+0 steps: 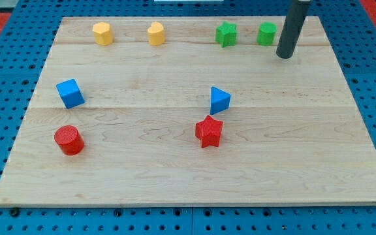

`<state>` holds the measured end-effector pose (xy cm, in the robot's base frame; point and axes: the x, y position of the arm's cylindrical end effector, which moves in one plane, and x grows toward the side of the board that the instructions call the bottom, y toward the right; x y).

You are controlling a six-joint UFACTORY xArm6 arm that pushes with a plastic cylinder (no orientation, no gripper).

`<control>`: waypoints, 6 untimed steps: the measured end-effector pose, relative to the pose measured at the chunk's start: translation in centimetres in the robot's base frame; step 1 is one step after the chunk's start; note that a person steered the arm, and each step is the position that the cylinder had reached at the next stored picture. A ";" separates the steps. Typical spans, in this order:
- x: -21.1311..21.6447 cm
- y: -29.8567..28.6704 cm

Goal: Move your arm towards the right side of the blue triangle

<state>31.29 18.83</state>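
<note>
No fingers on this rig: my arm ends in a bare dark rod that grips nothing, and my tip point(284, 56) rests near the view's top right corner of the wooden counter point(175, 176), just right of the second green block. Reading from the view's left: a blue cube point(70, 93) sits above a red cylinder point(68, 140) by the left edge; two yellow blocks point(102, 32) point(156, 32), shapes hard to make out, line the top edge; a red star point(209, 132) lies near centre, with the blue triangle point(219, 100) just above it and close to touching; then come two green blocks point(226, 34) point(266, 33) along the top, and finally my rod. The blue triangle is well apart from my tip, down and to the view's left of it. As I judge it, the step goes best by sliding diagonally down-left through the open wood and stopping just short of the triangle's right-hand point, approaching from the right so I nudge neither it nor the star below. No containers appear on the counter; nothing is held in anything.
</note>
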 end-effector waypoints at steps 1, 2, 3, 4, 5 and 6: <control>0.0 0.0; 0.1 -0.1; 0.1 -3.7; 3.5 -5.0; 9.4 -4.4; 11.4 -6.4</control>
